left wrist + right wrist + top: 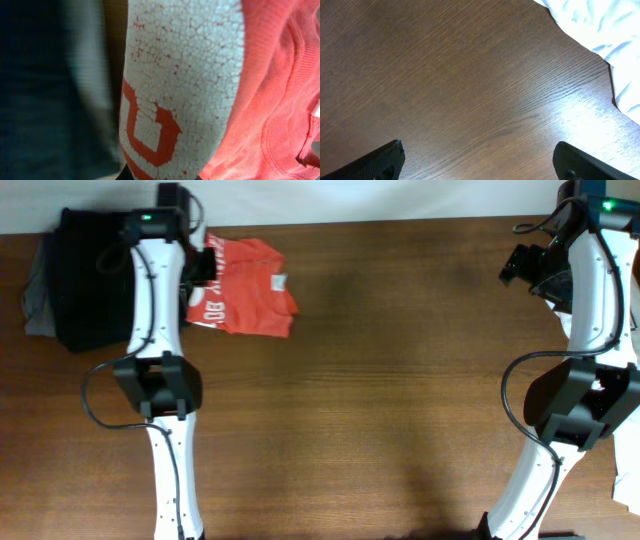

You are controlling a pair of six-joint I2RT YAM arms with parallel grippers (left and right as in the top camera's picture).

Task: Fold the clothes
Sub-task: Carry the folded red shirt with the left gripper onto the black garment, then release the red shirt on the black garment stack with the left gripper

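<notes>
Red cloth of the T-shirt [250,290] was pinched by the left gripper [204,267], likely to move it onto the dark clothes pile, while the right gripper [480,161] hung wide open far from it.

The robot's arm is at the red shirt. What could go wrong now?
1. The left gripper sits at the edge of the red-orange T-shirt, right beside the dark clothes pile. A pull might snag or drag that pile too.
2. The T-shirt is folded and held up off the table, so holding it by one spot may leave it crumpled rather than flat.
3. Cloth fills the left wrist view, so the arm can hardly see what it has.
</notes>
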